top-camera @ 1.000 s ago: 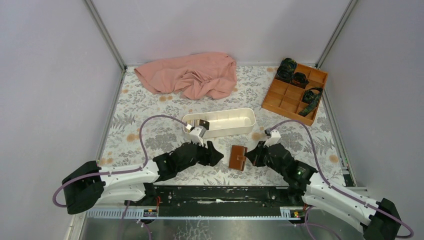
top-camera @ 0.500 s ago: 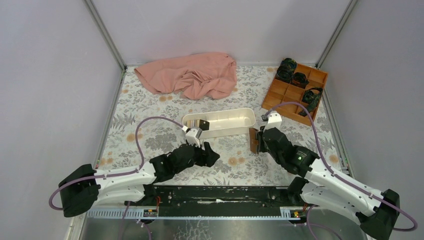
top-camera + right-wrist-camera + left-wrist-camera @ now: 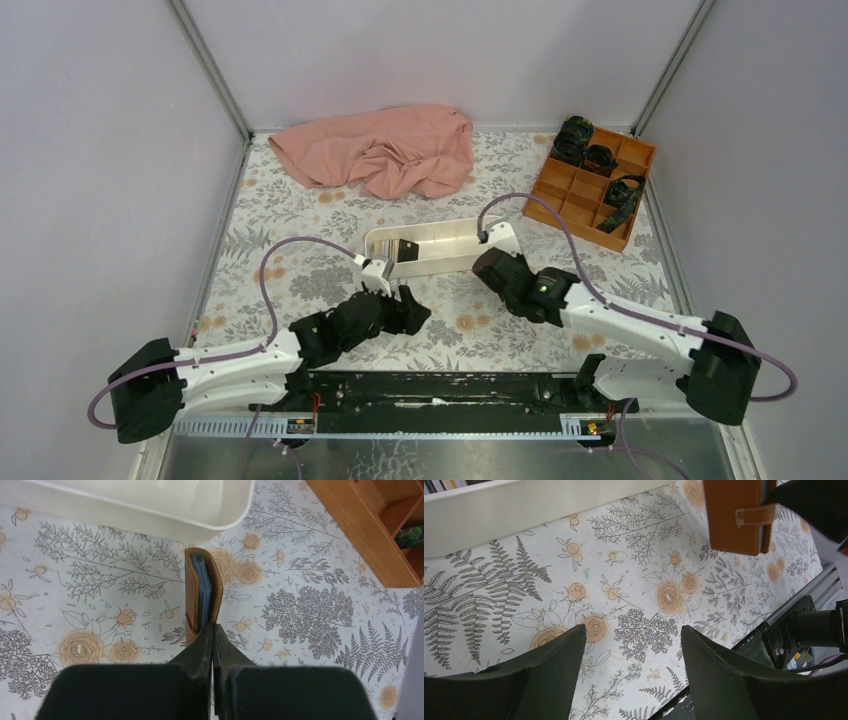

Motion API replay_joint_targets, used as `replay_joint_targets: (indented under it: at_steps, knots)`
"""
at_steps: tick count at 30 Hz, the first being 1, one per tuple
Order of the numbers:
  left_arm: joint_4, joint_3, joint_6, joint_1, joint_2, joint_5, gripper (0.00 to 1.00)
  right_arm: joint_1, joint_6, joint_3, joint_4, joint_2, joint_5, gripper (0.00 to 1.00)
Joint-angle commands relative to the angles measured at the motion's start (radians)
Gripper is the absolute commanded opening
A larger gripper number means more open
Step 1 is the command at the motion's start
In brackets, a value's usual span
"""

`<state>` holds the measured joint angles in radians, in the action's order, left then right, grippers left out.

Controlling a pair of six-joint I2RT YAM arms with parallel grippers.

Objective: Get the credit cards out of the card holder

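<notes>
Wallet (image 3: 191,587) has a blue card (image 3: 204,596) tucked inside, right pincer (image 3: 212,629) clamped on its edge, left pincer (image 3: 634,635) spread wide over the counter (image 3: 624,575), gripping nothing.

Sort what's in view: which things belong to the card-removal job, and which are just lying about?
Job in hand:
- card holder, pinched edge-up by the right gripper
- credit cards, blue edges showing inside it
- left gripper, open and empty

Lying about:
- pink cloth
- orange compartmented box with dark straps
- white tray, role unclear
</notes>
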<state>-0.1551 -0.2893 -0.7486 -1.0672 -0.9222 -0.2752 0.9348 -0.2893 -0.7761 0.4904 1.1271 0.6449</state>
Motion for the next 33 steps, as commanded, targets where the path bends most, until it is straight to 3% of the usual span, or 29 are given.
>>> replay_joint_targets:
  at_steps: [1,9,16,21,25,29,32,33]
  knots:
    - [0.035,0.010,0.014,-0.009,0.045,-0.044,0.77,0.074,-0.027,-0.080,0.017,0.116,0.094,0.00]
    - [0.116,0.027,0.006,-0.008,0.135,-0.079,0.77,0.219,-0.135,-0.152,0.007,0.371,0.101,0.00]
    - [0.153,0.039,0.002,-0.009,0.182,-0.090,0.77,0.312,-0.230,-0.144,-0.071,0.480,0.018,0.00]
    - [0.154,0.045,0.003,-0.009,0.186,-0.090,0.77,0.375,-0.277,-0.179,-0.030,0.531,0.046,0.00]
    - [0.154,0.045,0.003,-0.009,0.184,-0.088,0.77,0.384,-0.295,-0.182,-0.013,0.494,0.079,0.10]
    - [0.154,0.047,0.003,-0.009,0.194,-0.088,0.78,0.383,-0.291,-0.122,-0.073,0.379,0.100,0.47]
    - [0.150,0.049,0.003,-0.009,0.203,-0.088,0.78,0.379,-0.366,-0.048,-0.120,0.270,0.173,0.44]
    - [0.148,0.048,0.004,-0.008,0.204,-0.087,0.78,0.375,-0.395,-0.014,-0.145,0.225,0.186,0.50]
